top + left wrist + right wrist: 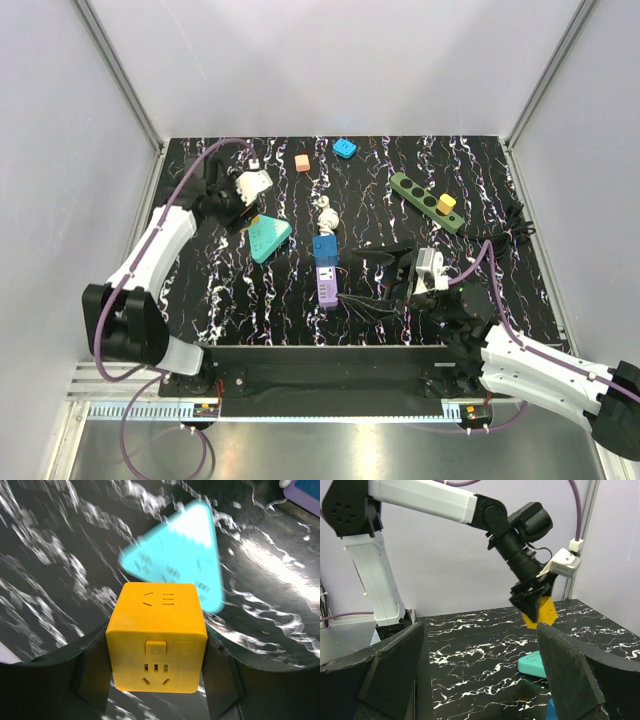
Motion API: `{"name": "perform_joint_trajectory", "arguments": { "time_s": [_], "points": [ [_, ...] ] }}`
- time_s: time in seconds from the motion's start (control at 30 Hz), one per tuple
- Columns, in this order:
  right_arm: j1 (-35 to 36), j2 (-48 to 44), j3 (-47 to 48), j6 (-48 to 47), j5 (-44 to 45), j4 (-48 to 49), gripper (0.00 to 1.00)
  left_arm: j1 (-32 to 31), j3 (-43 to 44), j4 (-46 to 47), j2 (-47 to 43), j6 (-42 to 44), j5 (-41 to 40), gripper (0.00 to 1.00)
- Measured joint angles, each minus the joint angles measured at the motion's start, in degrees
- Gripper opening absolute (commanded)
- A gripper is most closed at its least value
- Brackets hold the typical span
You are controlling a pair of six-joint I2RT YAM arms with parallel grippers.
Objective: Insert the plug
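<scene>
We're gripping the yellow cube plug (156, 637) in the left claw (156, 676) above the teal strip (175, 560); insertion pending; right claw (480, 675) gaping, empty.

A yellow plastic cube plug (156, 630), slotted faces showing, hangs clamped in the left gripper (157, 685), raised near a teal triangular socket block (268, 238) that lies flat toward the table's (420, 300) far-left corner.

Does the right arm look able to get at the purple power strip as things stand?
Probably yes: the right pincer stands open close beside the purple power strip, with nothing lying between them.
</scene>
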Motion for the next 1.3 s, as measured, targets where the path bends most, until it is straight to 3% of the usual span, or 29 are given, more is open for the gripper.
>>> {"name": "perform_joint_trajectory", "arguments": {
  "time_s": [0.23,0.53,1.3],
  "points": [
    [0.0,-1.4,0.0,-0.66,0.63,-0.63,1.0,6.36,4.37,-4.15,6.49,16.28,16.68,0.0],
    [0.0,0.57,0.0,-0.68,0.83,-0.81,1.0,8.31,7.98,-7.93,14.53,27.08,23.12,0.0],
    [0.0,2.62,0.0,-1.55,2.6,-0.83,1.0,8.17,16.7,-11.91,26.1,31.69,20.0,0.0]
  ]
}}
